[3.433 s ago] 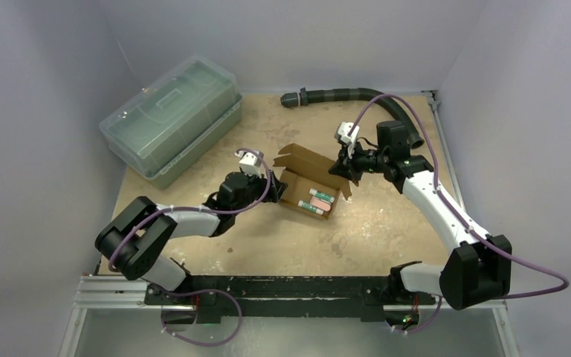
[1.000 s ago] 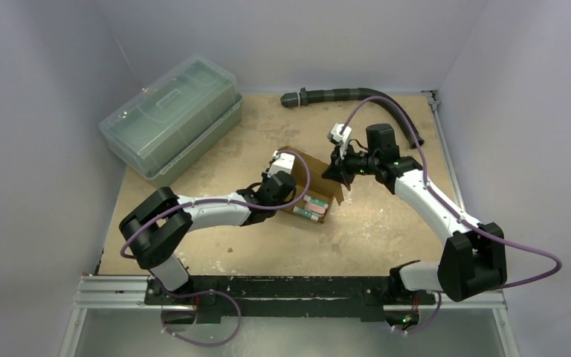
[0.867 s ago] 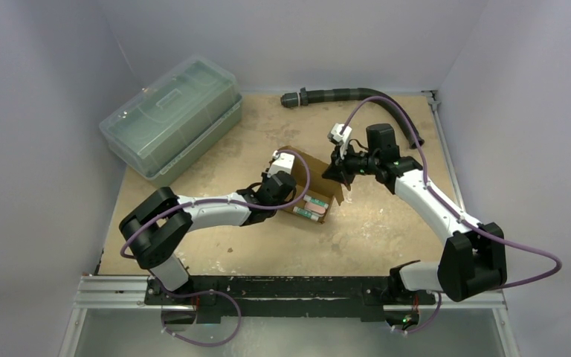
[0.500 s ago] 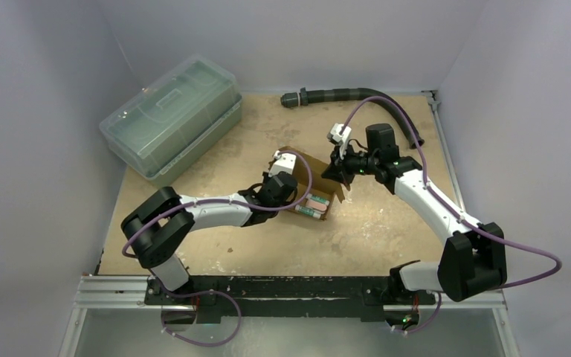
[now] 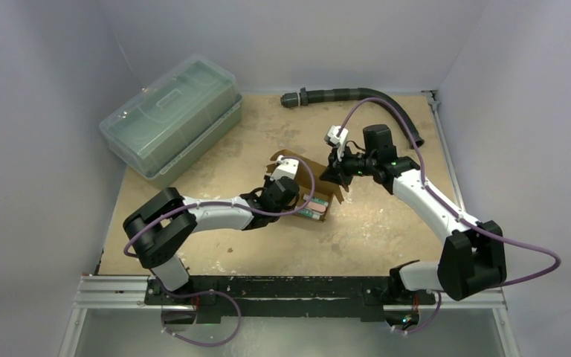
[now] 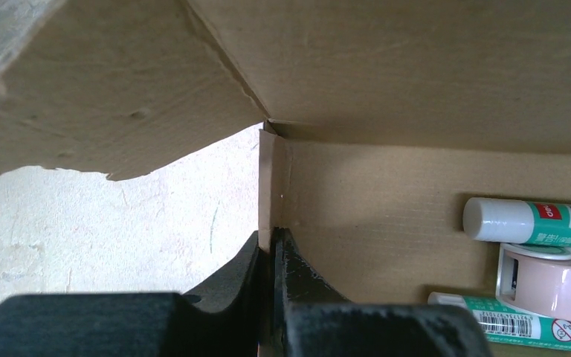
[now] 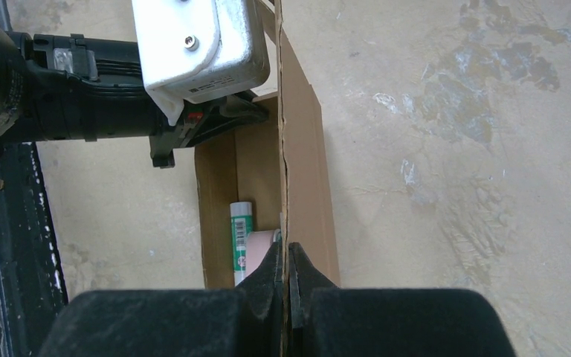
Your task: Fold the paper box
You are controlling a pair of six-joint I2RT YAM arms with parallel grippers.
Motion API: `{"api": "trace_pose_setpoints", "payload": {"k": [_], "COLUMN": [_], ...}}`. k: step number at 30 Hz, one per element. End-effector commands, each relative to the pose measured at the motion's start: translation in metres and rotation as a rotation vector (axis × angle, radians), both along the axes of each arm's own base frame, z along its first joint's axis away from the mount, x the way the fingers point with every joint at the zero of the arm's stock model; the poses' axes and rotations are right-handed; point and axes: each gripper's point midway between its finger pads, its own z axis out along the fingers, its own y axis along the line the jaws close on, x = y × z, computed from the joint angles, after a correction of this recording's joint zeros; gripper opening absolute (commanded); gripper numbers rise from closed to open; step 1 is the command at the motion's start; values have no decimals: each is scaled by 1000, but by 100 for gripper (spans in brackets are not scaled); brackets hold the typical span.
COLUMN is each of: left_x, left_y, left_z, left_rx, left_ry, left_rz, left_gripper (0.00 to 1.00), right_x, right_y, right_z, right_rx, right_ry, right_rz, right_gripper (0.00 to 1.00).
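Note:
The brown paper box point(image 5: 297, 160) stands open at mid-table, lid flap raised at the back. Inside lie two green-and-white glue sticks point(image 6: 535, 221) and a pink tape dispenser point(image 6: 557, 279). My left gripper point(image 6: 273, 245) is shut on the box's left wall point(image 6: 271, 186) at its corner, one finger inside and one outside. My right gripper point(image 7: 288, 256) is shut on the thin edge of the raised lid flap point(image 7: 305, 171), which stands upright. From above, the left gripper point(image 5: 297, 199) and right gripper point(image 5: 332, 178) flank the box.
A large clear greenish lidded plastic bin point(image 5: 172, 119) sits at the back left. A black ribbed hose point(image 5: 357, 97) runs along the back edge. The left wrist camera housing point(image 7: 193, 44) is close to the lid's left part. The arms' mounting rail point(image 5: 282, 286) lines the near edge.
My left gripper has closed onto the box's left wall and moved slightly nearer with it. The right gripper kept its grip on the lid flap and shifted a little left.

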Motion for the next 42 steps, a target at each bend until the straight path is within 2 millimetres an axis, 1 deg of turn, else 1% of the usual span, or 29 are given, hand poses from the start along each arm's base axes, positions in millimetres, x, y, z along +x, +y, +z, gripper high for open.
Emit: {"api": "trace_pose_setpoints", "payload": {"k": [1,7,9,12,17,23,33,37,42], "left_x": [-6,-10,-13,-17,-23,-24,-23,-23,-28], "left_y": [10,7,6,4,2,-1,-2,6,13], "left_z": [-10,0,0,-1,0,5,38,44,52], "left_rx": [55,-17,-39,-80,-147,-176,-245,-247,-278], "left_ry": [14,19,33,51,59,60,15,-5,-24], "left_rz": [7,9,11,14,11,4,7,31,36], "left_gripper": [0,0,1,9,13,24,29,30,31], "right_x": [-4,-4,-5,-4,-7,-8,-10,-10,-10], "right_y": [7,7,7,6,6,6,8,8,8], "right_z": [10,9,8,8,8,8,4,5,4], "right_rx": [33,25,21,18,17,16,-1,-2,-3], "right_ry": [-18,-21,-22,-26,-25,-29,-34,-36,-36], "right_rz": [46,53,58,55,67,79,84,86,87], "right_gripper": [0,0,0,0,0,0,0,0,0]}}
